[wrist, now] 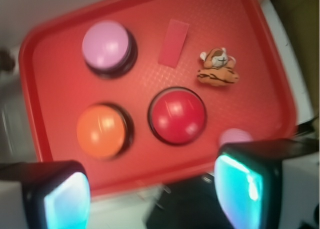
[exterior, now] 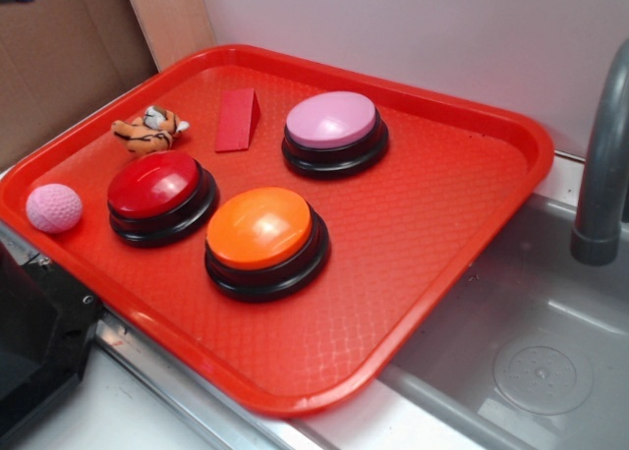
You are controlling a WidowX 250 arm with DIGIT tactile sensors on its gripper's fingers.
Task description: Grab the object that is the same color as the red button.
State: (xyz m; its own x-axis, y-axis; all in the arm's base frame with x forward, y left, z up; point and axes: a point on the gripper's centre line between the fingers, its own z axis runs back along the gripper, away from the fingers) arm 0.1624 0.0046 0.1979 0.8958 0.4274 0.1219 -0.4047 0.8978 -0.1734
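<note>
Overhead, pincer [wrist: 152, 191] spread wide, above tray [wrist: 55, 64]

I see a tray [exterior: 472, 234] holding three buttons: one far [exterior: 334, 131], one near [exterior: 265, 239], one left [exterior: 160, 195]. The wedge block [exterior: 237, 119] lies just left of the far button, the tiger toy [exterior: 149, 130] further left, the ball [exterior: 53, 207] at the left rim.

Reds, pinks and one orange ahead of my fingers [wrist: 240, 186].
Matte red wedge [exterior: 237, 120] at twelve o'clock of the glossy dark-red button [exterior: 157, 187]; orange-striped tiger [exterior: 150, 131]; red tray [exterior: 432, 224].
</note>
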